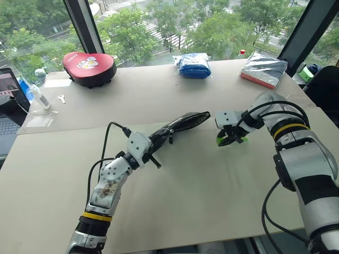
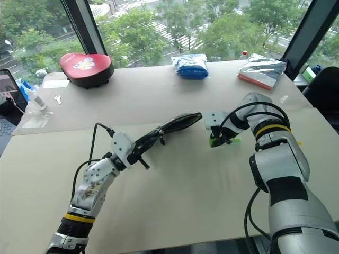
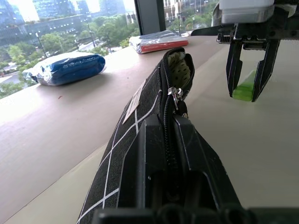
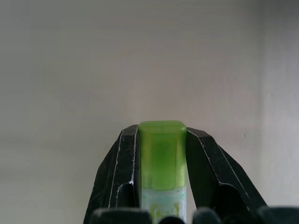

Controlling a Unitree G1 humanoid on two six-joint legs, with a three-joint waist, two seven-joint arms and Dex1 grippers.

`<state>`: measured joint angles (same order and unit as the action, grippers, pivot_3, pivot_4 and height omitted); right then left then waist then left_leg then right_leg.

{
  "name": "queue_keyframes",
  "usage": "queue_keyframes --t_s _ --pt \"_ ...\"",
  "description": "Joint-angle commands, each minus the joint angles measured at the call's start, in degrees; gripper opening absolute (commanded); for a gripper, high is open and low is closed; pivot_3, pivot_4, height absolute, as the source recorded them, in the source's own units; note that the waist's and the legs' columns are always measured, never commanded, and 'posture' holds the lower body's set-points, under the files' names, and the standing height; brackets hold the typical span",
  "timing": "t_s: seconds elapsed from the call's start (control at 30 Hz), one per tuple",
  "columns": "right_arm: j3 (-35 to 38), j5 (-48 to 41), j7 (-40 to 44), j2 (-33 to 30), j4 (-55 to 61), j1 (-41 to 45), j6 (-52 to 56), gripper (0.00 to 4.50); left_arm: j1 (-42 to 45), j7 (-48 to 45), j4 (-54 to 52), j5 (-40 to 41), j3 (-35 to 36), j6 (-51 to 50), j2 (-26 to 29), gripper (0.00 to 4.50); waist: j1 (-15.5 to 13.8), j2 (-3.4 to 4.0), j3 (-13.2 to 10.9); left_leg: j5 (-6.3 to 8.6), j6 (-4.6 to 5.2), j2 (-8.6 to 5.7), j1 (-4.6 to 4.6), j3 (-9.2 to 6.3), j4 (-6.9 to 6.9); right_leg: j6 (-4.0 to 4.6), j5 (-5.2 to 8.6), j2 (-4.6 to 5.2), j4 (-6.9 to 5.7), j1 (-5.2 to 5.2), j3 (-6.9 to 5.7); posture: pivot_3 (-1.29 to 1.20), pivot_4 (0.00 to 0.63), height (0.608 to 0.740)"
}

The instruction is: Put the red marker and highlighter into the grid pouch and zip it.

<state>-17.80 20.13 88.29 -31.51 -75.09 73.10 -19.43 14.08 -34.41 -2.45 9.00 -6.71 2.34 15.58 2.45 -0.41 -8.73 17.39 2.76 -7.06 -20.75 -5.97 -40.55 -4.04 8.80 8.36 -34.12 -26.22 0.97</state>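
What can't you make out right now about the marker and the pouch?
- Red marker: whether it is inside the grid pouch; the wrist view's narrow look into the open mouth shows only lining.
- Pouch's near end: covered by the left gripper.
- Highlighter: lower body covered by the right gripper.

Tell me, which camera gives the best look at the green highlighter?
The right wrist view: the highlighter sits close up, clamped between the right gripper's fingers. The left wrist view shows a green piece between those fingers; the two head views show a small green bit under the gripper.
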Motion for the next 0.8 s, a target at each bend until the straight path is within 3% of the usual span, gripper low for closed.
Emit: queue_keyframes --t_s 0.03,0.1,0.33,0.53,0.6,0.77,0.8 --pt "1.70 -11.44 4.21 0.39 6.09 -0.56 7.90 0.98 1.64 -0.69 0.28 0.53 -0.24 1.24 -0.53 0.00 0.08 0.00 0.00 0.00 0.00 0.00 0.00 0.00 0.00 0.00 0.00 0.00 0.00 -0.01 0.00 0.00 0.150 0.740" --pt "0.64 -15.88 4.21 0.14 11.61 -2.84 12.54 0.98 1.90 -1.11 0.77 0.66 -0.45 1.37 -0.74 0.00 0.08 0.01 0.00 0.00 -0.01 0.02 0.00 0.00 0.01 0.01 0.00 0.00 -0.01 -0.04 0.00 0.00 0.150 0.740" --pt "0.93 -16.07 -1.18 1.75 34.31 -18.77 23.52 0.98 3.78 -2.75 2.72 0.81 -1.17 1.75 -1.52 0.00 -0.79 0.01 0.00 0.01 0.00 -0.01 -0.04 -0.05 0.04 0.00 0.00 0.03 -0.01 -0.04 -0.06 0.00 0.150 0.740" --pt "2.94 -15.46 -12.13 3.87 40.96 -23.55 29.55 0.98 4.37 -3.61 3.36 0.89 -1.19 1.85 -1.69 0.00 -1.24 0.00 0.01 0.01 0.00 0.00 0.01 -0.03 0.03 0.01 -0.01 0.02 -0.01 -0.01 -0.07 0.00 0.150 0.740" --pt "3.51 -17.16 -10.51 3.00 43.47 -24.04 31.26 1.98 4.25 -3.77 3.31 0.88 -1.17 1.83 -1.69 0.00 -1.20 0.00 0.01 0.00 -0.01 0.01 0.03 0.01 0.03 0.03 -0.02 0.02 0.00 -0.01 -0.06 0.00 0.150 0.740" --pt "4.48 -19.26 -8.12 0.37 46.81 -24.08 37.01 3.62 4.38 -3.91 3.48 0.75 -1.16 1.81 -1.93 0.00 -1.65 0.00 0.01 0.00 -0.02 -0.02 -0.02 0.00 0.02 0.06 -0.04 0.03 0.02 -0.04 -0.06 0.00 0.150 0.740" --pt "4.70 -19.78 -7.92 -0.10 47.19 -24.06 37.89 3.62 4.37 -3.90 3.48 0.71 -1.18 1.80 -2.00 0.00 -1.67 0.00 0.01 0.00 -0.01 -0.03 -0.05 0.00 0.02 0.06 -0.04 0.04 0.05 -0.04 -0.06 0.00 0.150 0.740"
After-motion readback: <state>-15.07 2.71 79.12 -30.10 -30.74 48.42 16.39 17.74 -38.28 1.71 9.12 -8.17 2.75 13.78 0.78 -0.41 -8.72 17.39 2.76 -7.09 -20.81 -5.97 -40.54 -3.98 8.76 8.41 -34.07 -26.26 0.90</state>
